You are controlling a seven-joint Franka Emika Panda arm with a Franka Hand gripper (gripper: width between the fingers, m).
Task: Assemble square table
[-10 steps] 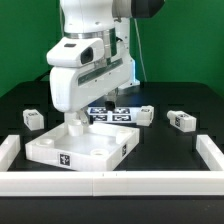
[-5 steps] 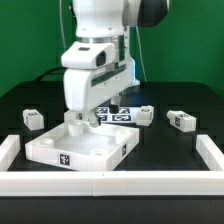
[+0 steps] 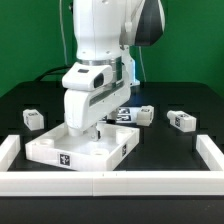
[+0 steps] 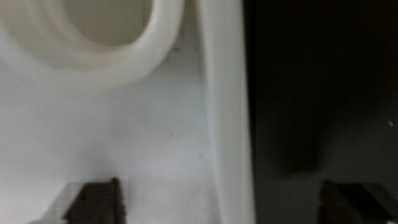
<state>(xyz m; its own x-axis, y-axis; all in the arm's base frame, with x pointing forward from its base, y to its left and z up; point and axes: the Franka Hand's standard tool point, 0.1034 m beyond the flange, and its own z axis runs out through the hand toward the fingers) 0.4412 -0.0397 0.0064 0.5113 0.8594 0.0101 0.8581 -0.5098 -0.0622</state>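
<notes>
arm (image 3: 95, 85) has dropped toward square table (image 3: 45, 145) | claw (image 4: 217, 205) apart, straddling its edge | tips cropped, blurry

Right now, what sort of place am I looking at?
Probably a robotics lab bench: a robot arm works over a black table before a green backdrop, and the white furniture parts, like the square slab, carry printed tags, likely for cameras.

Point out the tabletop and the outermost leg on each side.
tabletop (image 3: 90, 150), exterior view, top face near front
leg at the exterior view's left (image 3: 33, 118), exterior view, its middle
leg at the exterior view's right (image 3: 181, 120), exterior view, its middle
</notes>
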